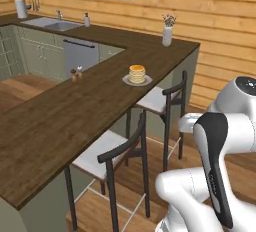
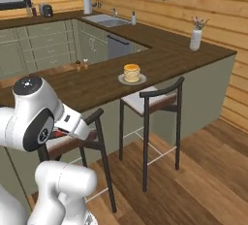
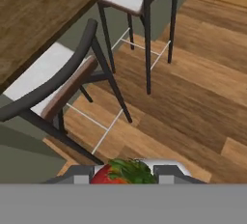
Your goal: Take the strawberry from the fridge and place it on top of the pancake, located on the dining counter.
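**Strawberry carried low, pancake waiting on the counter**

Long dining counter (image 1: pixel 60 121) of dark wood across the room, at bar height, so a lift will probably be needed before any placing. Two bar stools (image 2: pixel 150 104) pushed in along its near side, seats under the overhang. Arm folded low beside the nearer stool, presumably for safe travel. Pancake (image 1: pixel 137 73) stacked on its pale plate (image 1: pixel 126 80) near the counter's edge, well apart from the hand. Gripper (image 3: pixel 124 174) closed narrow on the strawberry (image 3: pixel 107 175), red body and green leaves just visible between the fingertips (image 3: pixel 166 171), held above the wooden floor (image 3: pixel 193 73)
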